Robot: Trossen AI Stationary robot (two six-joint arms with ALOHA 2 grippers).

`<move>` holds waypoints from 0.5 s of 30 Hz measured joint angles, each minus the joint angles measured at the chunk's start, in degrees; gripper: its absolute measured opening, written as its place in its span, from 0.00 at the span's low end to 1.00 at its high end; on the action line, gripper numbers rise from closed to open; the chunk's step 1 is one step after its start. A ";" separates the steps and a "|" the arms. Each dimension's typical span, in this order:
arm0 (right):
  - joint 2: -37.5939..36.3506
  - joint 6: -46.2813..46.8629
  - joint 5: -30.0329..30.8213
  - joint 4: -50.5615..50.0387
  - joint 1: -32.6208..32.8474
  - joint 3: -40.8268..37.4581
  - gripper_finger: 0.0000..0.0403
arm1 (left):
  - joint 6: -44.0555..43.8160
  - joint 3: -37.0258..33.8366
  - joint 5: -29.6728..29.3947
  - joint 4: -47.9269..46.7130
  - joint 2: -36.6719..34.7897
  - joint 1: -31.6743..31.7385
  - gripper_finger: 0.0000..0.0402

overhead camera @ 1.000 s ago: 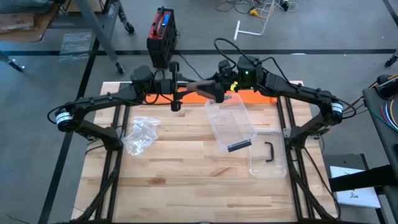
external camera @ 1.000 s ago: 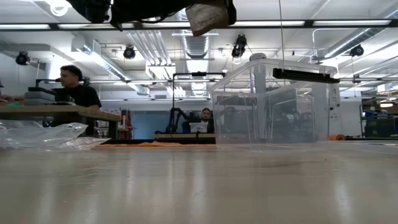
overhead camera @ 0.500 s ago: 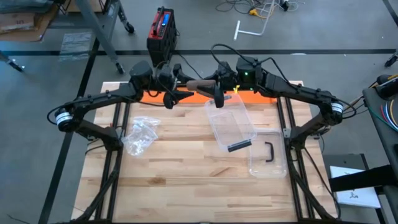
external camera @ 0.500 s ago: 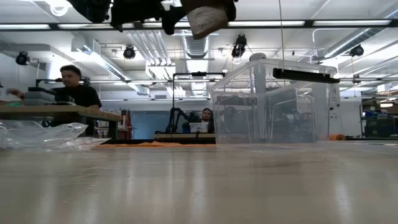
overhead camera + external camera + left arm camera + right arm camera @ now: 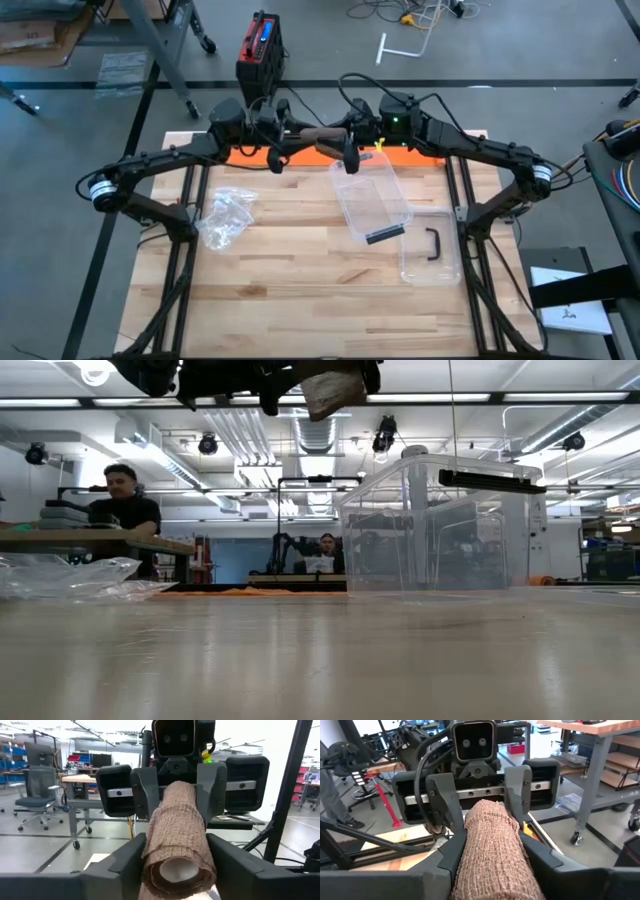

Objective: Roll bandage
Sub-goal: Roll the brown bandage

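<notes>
A brown woven bandage roll hangs level, high over the table's far edge, between my two grippers. My left gripper comes at it from the table's left and is closing on one end. My right gripper comes from the right and is shut on the other end. The left wrist view shows the roll with its pale hollow core toward the camera. In the low view the roll shows at the top edge, with a loose flap hanging a little. My left gripper is closing on the roll's end with the pale core between its two fingers, one on each side. The fingers are level, come from the table's left and lie along the roll. The roll is lifted clear. My right gripper pinches the roll's other end between its two fingers, one on each side. They are about level, come from the table's right and lie along the roll. The roll spans level to the other gripper.
A clear plastic box stands on the table right of centre, its lid with a black handle beside it. A crumpled clear bag lies at the left. An orange mat lies under the grippers. People sit in the room behind.
My left gripper has rolled about the line it points along, staying in place; its lower finger now hangs at a different angle. My right gripper has also rolled a little. The roll stays level and high between them.
</notes>
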 joint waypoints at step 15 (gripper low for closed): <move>-0.60 16.03 -2.74 0.09 -0.16 -0.02 0.48 | 19.20 -0.03 0.12 0.32 -0.02 0.04 0.21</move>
